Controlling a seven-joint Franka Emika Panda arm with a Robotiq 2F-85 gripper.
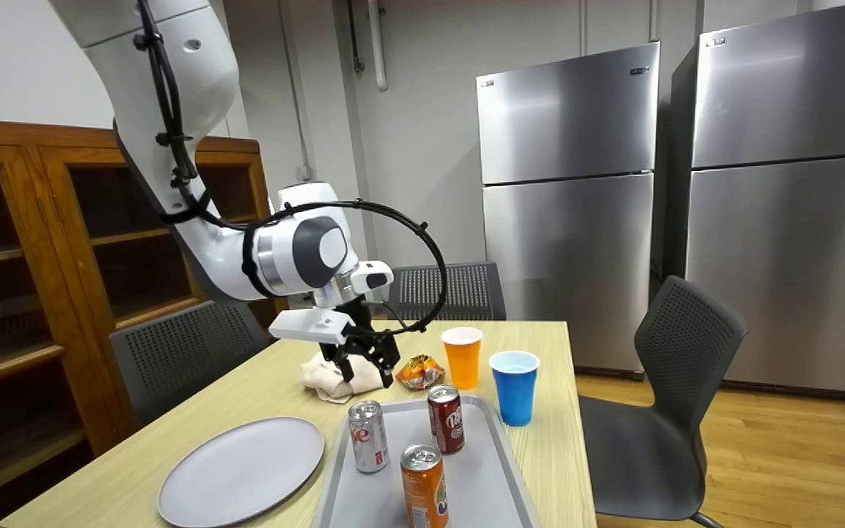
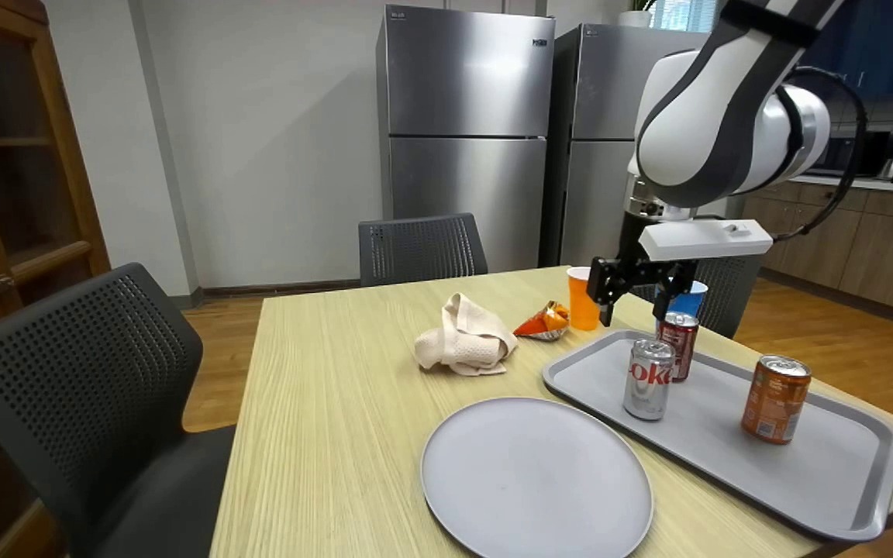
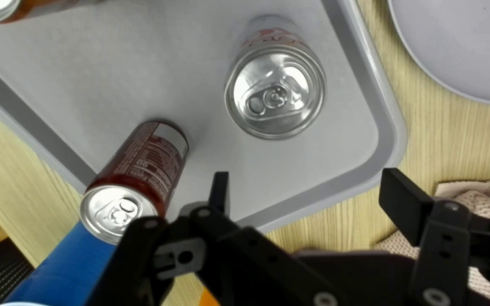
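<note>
We've got the silver can [image 3: 275,91] upright on the grey tray [image 3: 164,72], our gripper [image 3: 304,182] hanging near that end, jaws wide apart, gripping nothing, and a dark red can [image 3: 147,161] plus an orange can [image 2: 777,399] make it 3!

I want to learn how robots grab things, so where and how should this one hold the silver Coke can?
Probably around the upper sides of the silver Coke can, coming down from above with the jaws on opposite sides. It stands upright on the gray tray, it's round, and nothing covers its top. Bare tray between it and the dark red can should leave room.
</note>
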